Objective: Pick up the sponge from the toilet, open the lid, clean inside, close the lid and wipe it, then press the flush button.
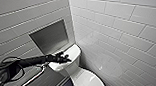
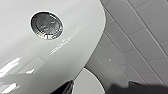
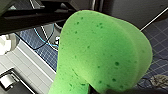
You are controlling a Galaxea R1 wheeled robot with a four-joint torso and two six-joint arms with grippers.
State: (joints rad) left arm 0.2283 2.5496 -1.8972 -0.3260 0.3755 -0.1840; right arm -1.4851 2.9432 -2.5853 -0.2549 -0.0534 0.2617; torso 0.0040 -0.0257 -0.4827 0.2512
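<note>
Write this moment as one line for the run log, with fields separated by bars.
left gripper: open, over tank top, near flush button | right gripper: shut on sponge | lid: closed

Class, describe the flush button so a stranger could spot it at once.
Find the white toilet in the tiled corner, then its flat tank top. The flush button is the round dark disc set in it, the only dark mark on glossy white.
</note>
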